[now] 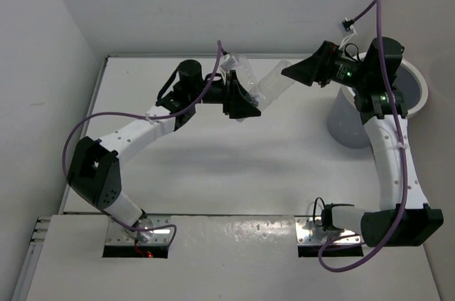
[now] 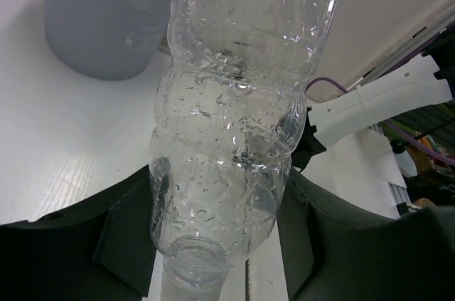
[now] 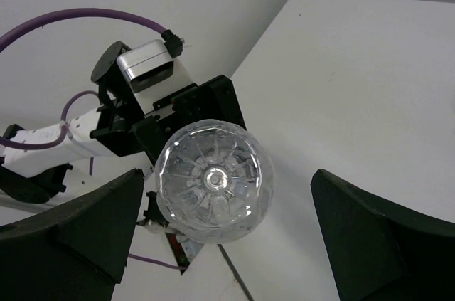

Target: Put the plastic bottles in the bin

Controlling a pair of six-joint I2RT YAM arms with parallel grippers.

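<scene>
Over the middle of the far side of the desk (image 1: 213, 166), the left tool (image 1: 244, 99) is clamped on a clear plastic bottle (image 2: 227, 137). It grips the bottle near the neck and holds it up off the surface. Water droplets speckle the ribbed walls, and there is no label to be seen on it. The bottle's round base points toward the right tool (image 1: 290, 71), whose fingers (image 3: 78, 223) are spread wide on either side of that base, with a gap showing on both sides. The bin (image 1: 346, 124) stands at the far right of the desk, beside the right arm. The bottle is outside it, to its left.
</scene>
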